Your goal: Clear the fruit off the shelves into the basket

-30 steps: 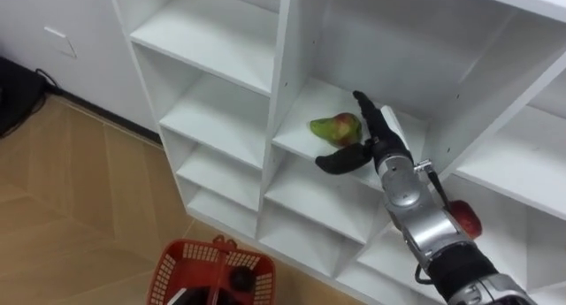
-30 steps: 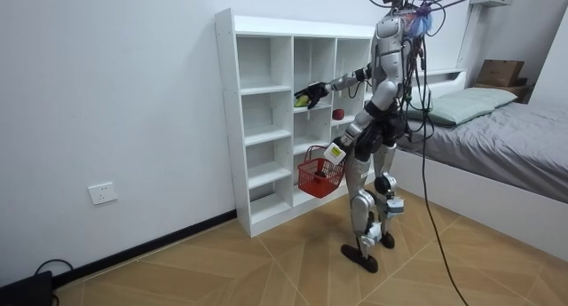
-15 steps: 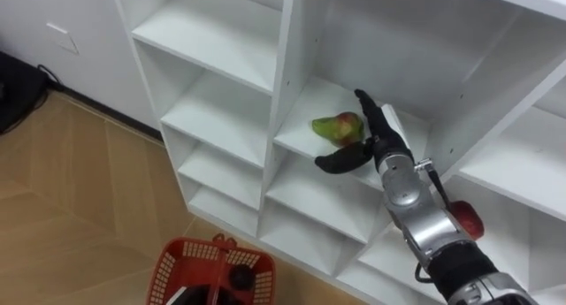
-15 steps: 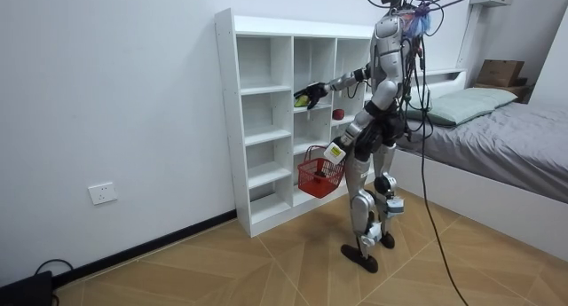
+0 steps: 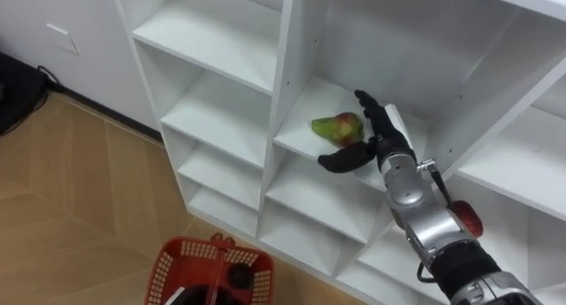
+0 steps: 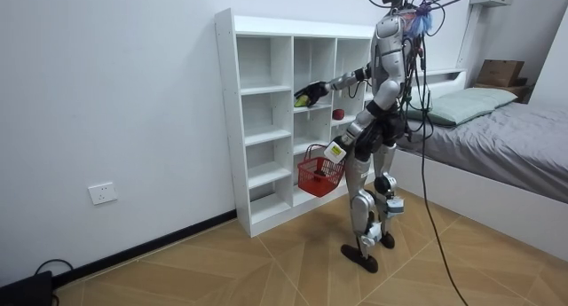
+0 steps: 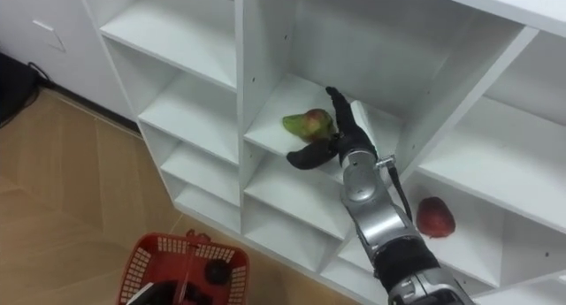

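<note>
As the task stands, the step in hand is the taking of a green-and-red pear-shaped fruit (image 5: 336,126), which lies on a shelf in the middle column of the white open-shelved closet (image 5: 285,66).

Right hand (image 5: 382,148): released, reaching into that compartment. Its fingers (image 5: 370,109) lie straight along the fruit's right side, touching or just beside it. The thumb (image 5: 340,160) is spread across the front, below the fruit. Nothing is clasped yet.

Left hand (image 6: 335,152): low at the robot's side, where the red wire basket (image 5: 168,263) hangs. It is closed on the basket's handle.

A round red apple (image 5: 469,218) sits in the next compartment to the right, one shelf lower, uncollected.

Recommendation: bring the palm against the fruit before curling, so the fingers wrap behind it and the thumb rises to oppose them. Closing from the present offset would likely nudge the fruit leftward, and its rounded body would roll. Closure should be gentle, as the skin looks soft. Once held, lift the fruit clear of the shelf and draw it straight out past the front edge. Keep the forearm off the compartment's sides, then lower the fruit over the basket. The robot stands facing the closet, and no step forward appears necessary.
</note>
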Controlling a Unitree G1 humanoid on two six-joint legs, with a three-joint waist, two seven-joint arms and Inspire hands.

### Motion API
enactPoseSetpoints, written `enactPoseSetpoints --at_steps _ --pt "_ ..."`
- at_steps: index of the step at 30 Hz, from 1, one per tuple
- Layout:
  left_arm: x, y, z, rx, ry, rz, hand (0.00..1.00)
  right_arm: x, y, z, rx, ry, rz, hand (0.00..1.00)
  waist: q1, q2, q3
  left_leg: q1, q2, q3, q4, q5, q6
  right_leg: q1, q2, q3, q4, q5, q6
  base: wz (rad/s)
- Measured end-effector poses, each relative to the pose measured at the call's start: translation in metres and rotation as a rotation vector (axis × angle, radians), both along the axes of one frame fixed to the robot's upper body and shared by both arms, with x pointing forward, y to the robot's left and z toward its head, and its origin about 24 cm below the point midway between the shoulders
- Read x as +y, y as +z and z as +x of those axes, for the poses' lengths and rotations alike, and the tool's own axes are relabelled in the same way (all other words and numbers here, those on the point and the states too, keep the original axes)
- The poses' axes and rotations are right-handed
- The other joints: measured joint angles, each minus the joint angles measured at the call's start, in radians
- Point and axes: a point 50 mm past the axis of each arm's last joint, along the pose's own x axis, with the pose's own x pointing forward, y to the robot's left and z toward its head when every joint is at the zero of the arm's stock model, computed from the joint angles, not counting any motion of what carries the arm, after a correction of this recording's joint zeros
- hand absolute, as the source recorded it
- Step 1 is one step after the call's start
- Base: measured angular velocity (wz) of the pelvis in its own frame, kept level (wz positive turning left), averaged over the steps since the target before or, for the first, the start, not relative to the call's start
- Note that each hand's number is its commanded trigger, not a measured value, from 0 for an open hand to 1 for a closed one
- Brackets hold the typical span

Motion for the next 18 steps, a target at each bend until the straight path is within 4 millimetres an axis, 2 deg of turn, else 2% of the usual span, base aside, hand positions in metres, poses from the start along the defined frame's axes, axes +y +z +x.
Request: enactPoseSetpoints --at_steps 5,18 --pt "0.0004 0.0001 -0.0002 0.0 -0.001 0.001 1.0 -0.0073 0.0047 0.0037 -0.018 -0.027 -0.012 1.0 0.0 0.0 0.0 0.0 0.001 0.0 0.0 0.0 0.0 0.0 0.001 0.001 0.0 0.0 0.0 0.0" --pt "0.0027 0.0006 -0.0029 0.001 0.005 0.003 1.0 -0.0043 0.0027 0.0028 -0.002 -0.027 0.03 1.0 0.0 0.0 0.0 0.002 0.0 0.0 0.003 0.0 0.0 0.0 0.0 0.003 0.0 0.0 0.0 0.0"
